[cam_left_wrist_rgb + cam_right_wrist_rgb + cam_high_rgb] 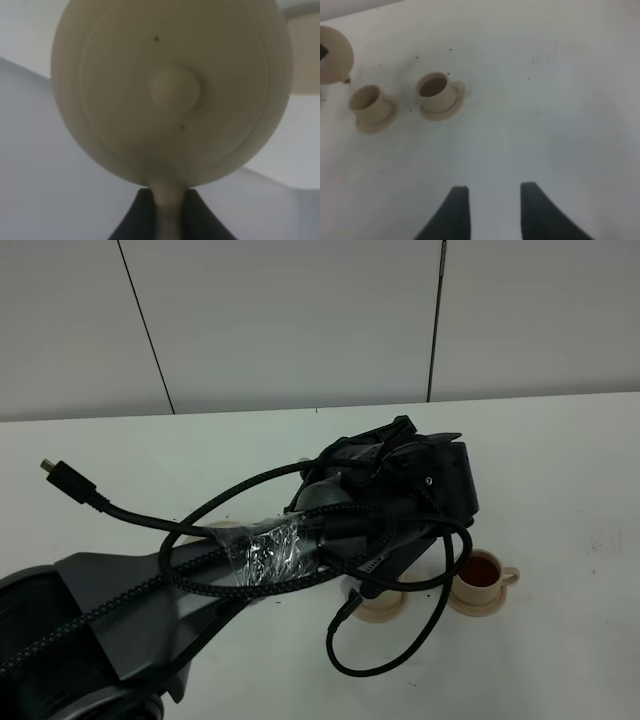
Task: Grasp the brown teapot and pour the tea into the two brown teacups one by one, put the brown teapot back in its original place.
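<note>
In the left wrist view the brown teapot (170,90) fills the frame, lid and knob facing the camera. My left gripper (167,217) is shut on its loop handle. In the right wrist view the teapot (332,55) hangs tilted, with its spout just above one teacup (367,102). The other teacup (436,90) stands beside it with a dark inside. In the high view that cup (481,580) holds reddish-brown tea (481,569). My left arm (400,490) hides the teapot and the nearer cup, showing only its saucer (383,607). My right gripper (492,210) is open and empty.
A sliver of a tan-beige saucer (226,526) shows under the left arm's cables on the white table (560,460). Part of a tan flat piece (305,55) shows behind the pot. Black cables (390,650) loop off the left arm over the table.
</note>
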Controlling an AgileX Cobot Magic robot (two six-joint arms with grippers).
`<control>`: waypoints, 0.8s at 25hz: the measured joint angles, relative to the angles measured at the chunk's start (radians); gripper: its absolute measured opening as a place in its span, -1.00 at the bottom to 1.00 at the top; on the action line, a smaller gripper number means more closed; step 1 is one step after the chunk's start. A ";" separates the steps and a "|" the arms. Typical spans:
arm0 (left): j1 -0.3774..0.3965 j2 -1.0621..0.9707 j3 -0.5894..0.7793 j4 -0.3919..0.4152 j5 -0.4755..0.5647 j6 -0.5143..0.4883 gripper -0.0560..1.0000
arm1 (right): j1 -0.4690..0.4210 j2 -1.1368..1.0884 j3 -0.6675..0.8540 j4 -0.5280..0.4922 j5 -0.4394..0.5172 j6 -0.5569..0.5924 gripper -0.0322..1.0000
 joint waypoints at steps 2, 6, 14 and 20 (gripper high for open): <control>-0.001 0.000 0.000 0.003 0.000 0.005 -0.58 | 0.000 0.000 0.000 0.000 0.000 0.000 -0.46; -0.001 0.000 0.000 0.006 0.000 0.012 -0.58 | 0.000 0.000 0.000 0.000 0.000 0.000 -0.46; -0.001 0.000 0.000 0.006 0.000 0.035 -0.58 | 0.000 0.000 0.000 0.000 0.000 0.000 -0.46; -0.001 0.000 0.000 0.006 0.000 0.061 -0.58 | 0.000 0.000 0.000 0.000 0.000 0.000 -0.46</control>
